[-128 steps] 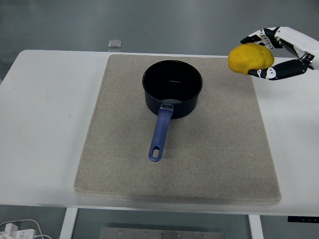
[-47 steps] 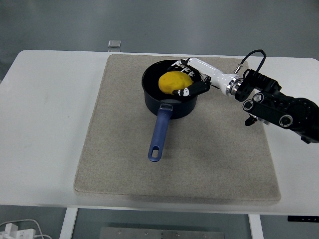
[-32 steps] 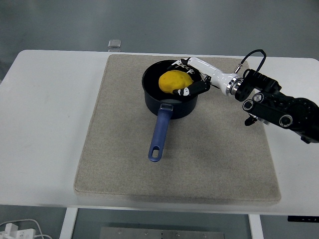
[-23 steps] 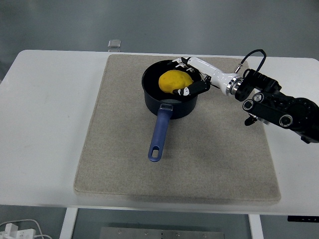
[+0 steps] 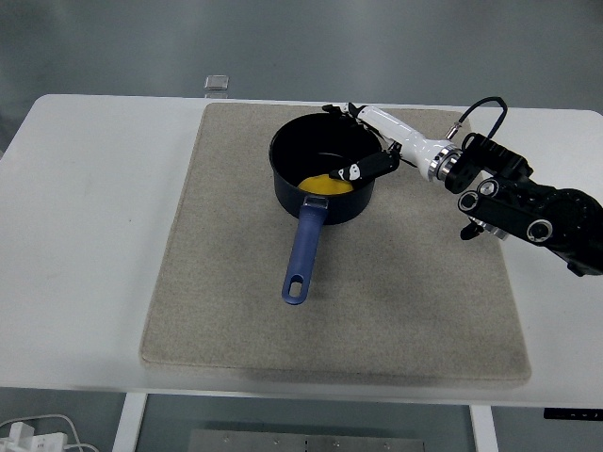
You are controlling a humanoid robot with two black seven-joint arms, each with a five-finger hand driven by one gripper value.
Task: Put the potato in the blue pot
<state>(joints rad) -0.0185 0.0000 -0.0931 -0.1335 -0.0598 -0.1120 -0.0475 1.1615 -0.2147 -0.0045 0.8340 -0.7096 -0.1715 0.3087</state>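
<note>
Potato is lying low inside the blue pot at upper centre of frame, right hand is hovering over the rim with fingers spread, gripping nothing; placement looks done, only withdrawal remaining.

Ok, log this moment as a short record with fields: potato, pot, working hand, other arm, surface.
potato: inside the pot, low against its near wall, only partly visible
blue pot: upright on the mat, handle toward the near edge
right hand: over the pot's right rim, fingers spread, holding nothing
left arm: out of view
surface: beige mat on white table
</note>
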